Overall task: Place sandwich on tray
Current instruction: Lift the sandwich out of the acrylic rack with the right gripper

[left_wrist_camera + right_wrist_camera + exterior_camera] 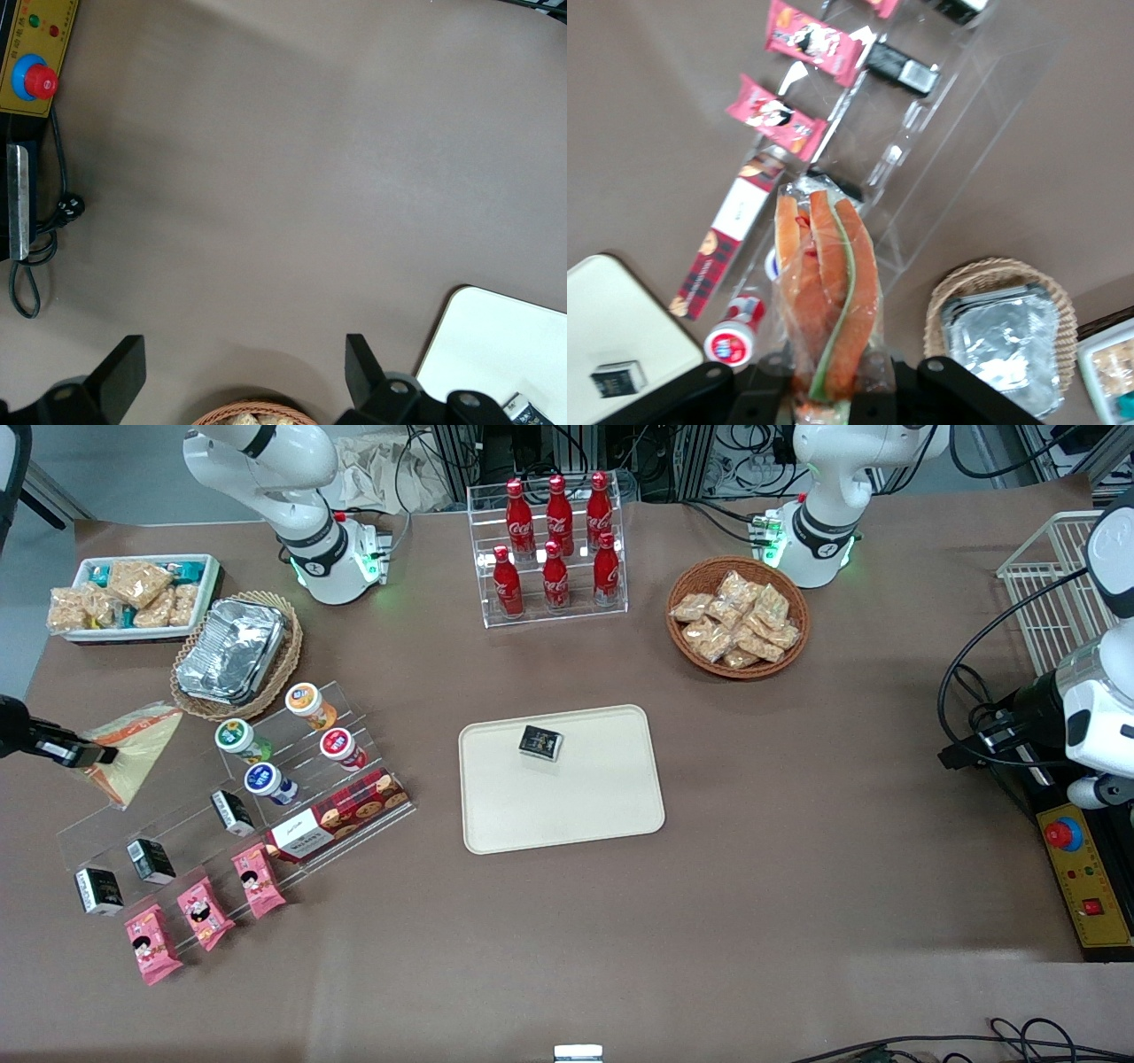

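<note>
My right gripper [99, 756] is at the working arm's end of the table, shut on the wrapped sandwich [133, 748], a pale wedge with orange and green filling. It holds the sandwich above the clear acrylic stand [204, 815]. In the right wrist view the sandwich [828, 292] hangs between the fingers [772, 390] of the gripper [833, 394], orange and green layers facing the camera. The cream tray [567, 806] lies flat in the table's middle with a small black packet [541, 742] on it. A part of the tray [611, 319] shows in the right wrist view.
The stepped stand holds small cups [310, 705], black packets [151, 859], a red biscuit box [337, 815] and pink packets [204, 912]. A wicker basket with foil trays [232, 651] and a white snack tray [133, 598] stand nearby. A cola rack [554, 549] and snack basket [738, 618] sit farther back.
</note>
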`<act>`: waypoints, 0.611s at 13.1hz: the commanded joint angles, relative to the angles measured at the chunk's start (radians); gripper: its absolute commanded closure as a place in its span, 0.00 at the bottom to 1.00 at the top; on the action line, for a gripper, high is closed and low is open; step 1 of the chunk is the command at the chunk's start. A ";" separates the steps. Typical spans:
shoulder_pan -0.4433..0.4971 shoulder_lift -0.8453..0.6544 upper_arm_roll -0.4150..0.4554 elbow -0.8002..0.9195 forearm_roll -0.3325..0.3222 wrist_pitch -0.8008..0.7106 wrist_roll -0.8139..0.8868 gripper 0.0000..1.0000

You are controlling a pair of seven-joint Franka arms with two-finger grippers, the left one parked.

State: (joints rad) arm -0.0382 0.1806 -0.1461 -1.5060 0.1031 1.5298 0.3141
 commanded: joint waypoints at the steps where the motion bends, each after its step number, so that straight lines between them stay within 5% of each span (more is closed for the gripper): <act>1: 0.001 -0.006 0.113 0.027 0.013 -0.026 0.193 1.00; 8: 0.032 0.017 0.356 0.053 0.015 0.018 0.716 1.00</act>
State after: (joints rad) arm -0.0123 0.1803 0.1794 -1.4703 0.1045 1.5362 0.9337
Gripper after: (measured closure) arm 0.797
